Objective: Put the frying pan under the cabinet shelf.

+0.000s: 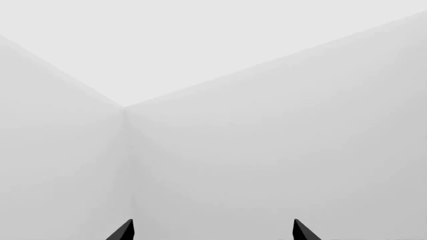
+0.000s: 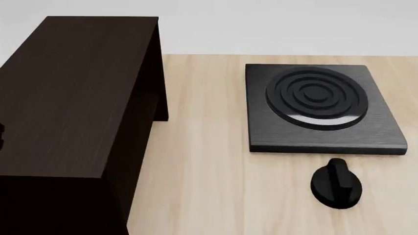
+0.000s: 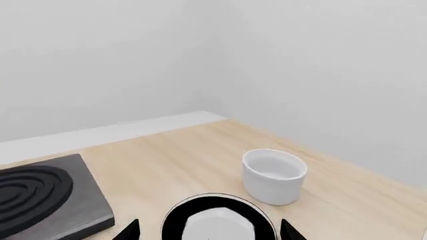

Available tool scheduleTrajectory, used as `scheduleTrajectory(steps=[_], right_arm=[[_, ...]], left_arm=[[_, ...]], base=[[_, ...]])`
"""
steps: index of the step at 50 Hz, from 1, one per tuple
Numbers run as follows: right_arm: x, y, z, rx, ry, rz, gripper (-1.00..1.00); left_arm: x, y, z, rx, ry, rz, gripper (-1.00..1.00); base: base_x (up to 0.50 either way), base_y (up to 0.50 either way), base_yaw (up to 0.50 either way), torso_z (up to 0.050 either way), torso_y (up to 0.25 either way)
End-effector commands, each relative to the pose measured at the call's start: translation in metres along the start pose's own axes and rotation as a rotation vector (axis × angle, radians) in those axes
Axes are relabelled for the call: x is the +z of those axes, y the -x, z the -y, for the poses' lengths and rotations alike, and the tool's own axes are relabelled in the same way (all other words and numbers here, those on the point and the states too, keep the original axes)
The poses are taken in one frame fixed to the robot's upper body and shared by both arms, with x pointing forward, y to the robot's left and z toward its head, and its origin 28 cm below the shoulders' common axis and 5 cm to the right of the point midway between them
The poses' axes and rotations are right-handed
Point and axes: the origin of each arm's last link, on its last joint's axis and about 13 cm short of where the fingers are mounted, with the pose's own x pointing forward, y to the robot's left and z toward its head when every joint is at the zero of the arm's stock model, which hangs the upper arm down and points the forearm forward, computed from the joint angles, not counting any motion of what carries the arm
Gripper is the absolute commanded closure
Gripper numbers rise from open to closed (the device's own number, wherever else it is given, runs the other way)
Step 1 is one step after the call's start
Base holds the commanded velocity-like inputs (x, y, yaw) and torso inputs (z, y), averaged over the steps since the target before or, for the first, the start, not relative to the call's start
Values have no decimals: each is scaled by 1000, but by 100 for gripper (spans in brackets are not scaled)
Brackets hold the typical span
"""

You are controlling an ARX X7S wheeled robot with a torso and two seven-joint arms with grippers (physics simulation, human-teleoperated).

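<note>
Right gripper point(image 3: 210, 231) hangs over the frying pan point(image 3: 217, 220), jaws spread wide with nothing in them. The pan sits on the bench point(image 3: 173, 155) beside the white pot point(image 3: 273, 175), off past the stove plate point(image 2: 320, 105). I'd go for the handle, which I can't see here. The cabinet shelf point(image 2: 72, 93) is way across. Left gripper point(image 1: 213, 231) is open too, facing bare wall.

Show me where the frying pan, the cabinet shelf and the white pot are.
frying pan point(image 3: 217, 222), right wrist view, glossy inside.
cabinet shelf point(image 2: 72, 93), head view, flat top.
white pot point(image 3: 273, 182), right wrist view, outer wall.
</note>
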Motion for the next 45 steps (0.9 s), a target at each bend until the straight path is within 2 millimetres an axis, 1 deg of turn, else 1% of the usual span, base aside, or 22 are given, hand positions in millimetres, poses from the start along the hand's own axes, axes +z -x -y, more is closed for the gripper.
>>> scheduleTrajectory(steps=[1,10,20,28,45], right_arm=[[-14,-7,11,-54,12,-78,-100],[-29,-12,18,-78,53,-154,-100],[-29,-12,25,-85,89,-182,-100],[-33,-14,30,-88,111,-208,-100],[-40,-20,35,-64,181,-268,-100]], left_arm=[[-2,-1,1,-5,3,-3,-100],[-8,0,2,-4,8,-18,-100],[-8,-1,3,-6,13,-17,-100],[-8,1,3,-3,17,-19,-100],[-10,4,5,-3,16,-27,-100]], base=[[0,0,0,0,0],[0,0,0,0,0],[0,0,0,0,0],[0,0,0,0,0],[0,0,0,0,0]])
